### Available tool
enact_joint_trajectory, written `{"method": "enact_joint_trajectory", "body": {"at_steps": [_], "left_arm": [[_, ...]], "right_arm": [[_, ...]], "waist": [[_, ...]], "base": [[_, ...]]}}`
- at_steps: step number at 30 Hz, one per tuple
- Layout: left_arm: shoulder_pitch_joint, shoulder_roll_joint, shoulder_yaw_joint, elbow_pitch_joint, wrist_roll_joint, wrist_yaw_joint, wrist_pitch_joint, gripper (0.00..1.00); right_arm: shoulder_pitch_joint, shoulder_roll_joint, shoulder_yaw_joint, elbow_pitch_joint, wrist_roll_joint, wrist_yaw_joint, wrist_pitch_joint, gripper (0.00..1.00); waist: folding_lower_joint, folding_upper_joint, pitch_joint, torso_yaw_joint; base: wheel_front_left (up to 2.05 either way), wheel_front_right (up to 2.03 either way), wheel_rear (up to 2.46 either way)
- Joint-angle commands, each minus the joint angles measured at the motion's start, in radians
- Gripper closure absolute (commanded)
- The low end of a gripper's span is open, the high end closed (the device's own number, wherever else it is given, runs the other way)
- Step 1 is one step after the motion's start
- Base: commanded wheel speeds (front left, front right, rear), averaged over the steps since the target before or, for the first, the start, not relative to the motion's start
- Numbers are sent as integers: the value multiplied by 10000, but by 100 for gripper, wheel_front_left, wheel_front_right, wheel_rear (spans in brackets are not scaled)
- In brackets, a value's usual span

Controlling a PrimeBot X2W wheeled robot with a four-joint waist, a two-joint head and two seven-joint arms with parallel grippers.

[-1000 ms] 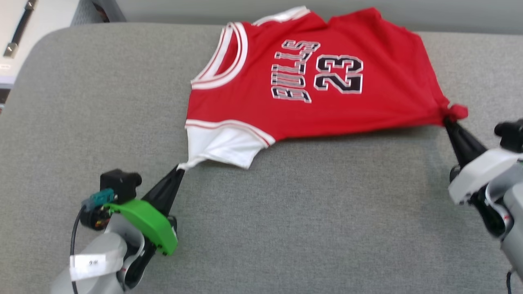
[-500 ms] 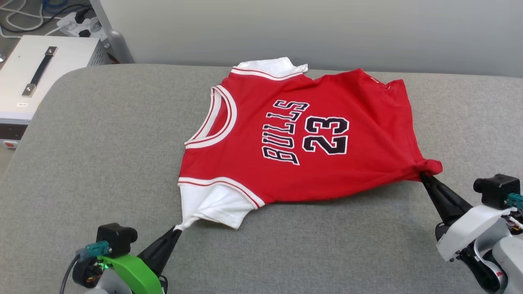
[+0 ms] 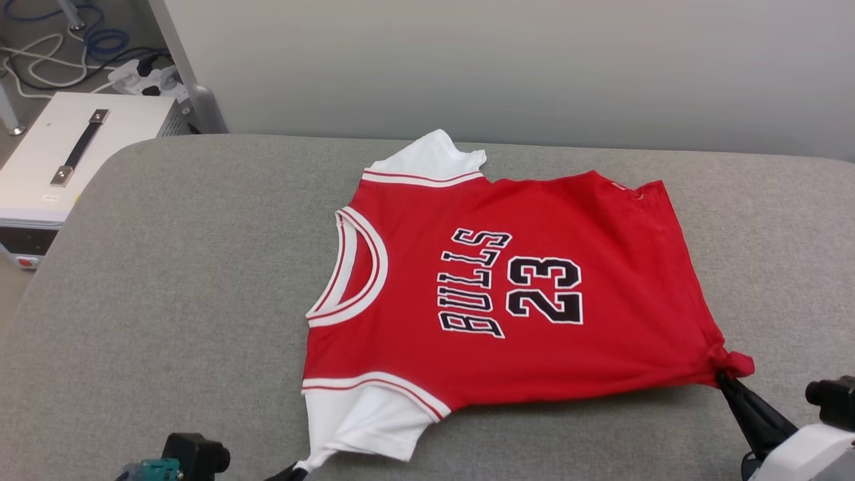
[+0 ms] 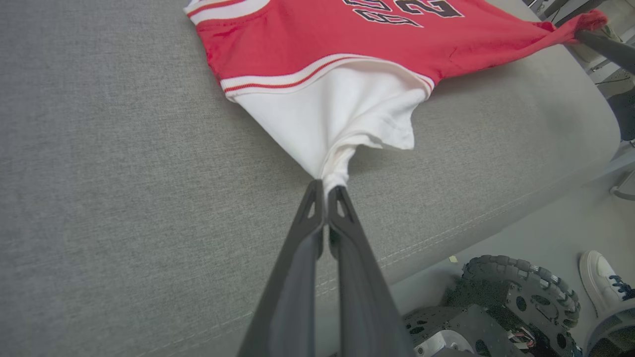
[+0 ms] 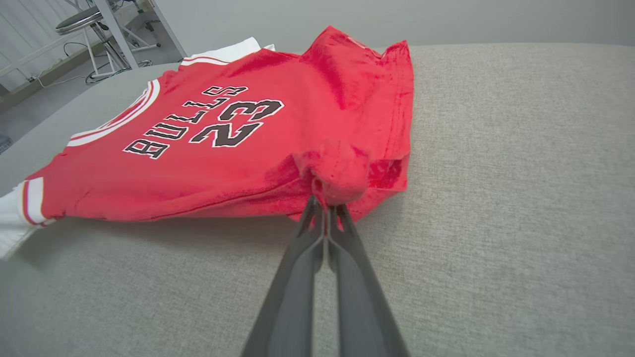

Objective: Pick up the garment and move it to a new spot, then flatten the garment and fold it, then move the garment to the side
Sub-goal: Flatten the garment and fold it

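Garment (image 3: 521,294) | sleeve (image 4: 337,114) in left fingers (image 4: 302,248) | hem corner (image 5: 340,171) in right fingers (image 5: 297,258)

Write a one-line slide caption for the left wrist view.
Left gripper pinches the white sleeve of a red jersey lying on a grey cushion.

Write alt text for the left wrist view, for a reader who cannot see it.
The left hand pinches the white sleeve tip of a red shirt spread over a grey cushion. At the top right, the right hand holds the shirt's red corner. A wheel and a person's shoe show lower right.
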Motion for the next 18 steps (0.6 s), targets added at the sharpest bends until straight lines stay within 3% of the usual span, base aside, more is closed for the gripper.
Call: {"method": "enact_joint_trajectory", "body": {"at_steps": [1, 3, 6, 11, 18], "left_arm": [[329, 176, 18, -177, -285, -26, 81, 100], [766, 289, 112, -575, -1063, -66, 211, 100], [1087, 625, 237, -1015, -1347, -57, 185, 100], [1132, 800, 498, -1353, -1320, 80, -123, 100], [127, 625, 849, -1479, -990, 190, -186, 100]], "right_arm": [[328, -17, -134, -144, 121, -13, 37, 100], [789, -5, -332, -460, 260, -13, 156, 100], [1345, -53, -576, -955, 394, -13, 253, 100], [1988, 9, -1088, -1584, 428, -13, 314, 100], [1786, 223, -1725, -2248, 60, -13, 865, 100]], "waist": [[1, 0, -88, -54], [1, 0, -143, -102], [1, 0, -120, -141], [1, 0, -59, -155], [1, 0, 219, -326]], "base": [[0, 0, 0], [0, 0, 0], [0, 0, 0], [0, 0, 0], [0, 0, 0]]}}
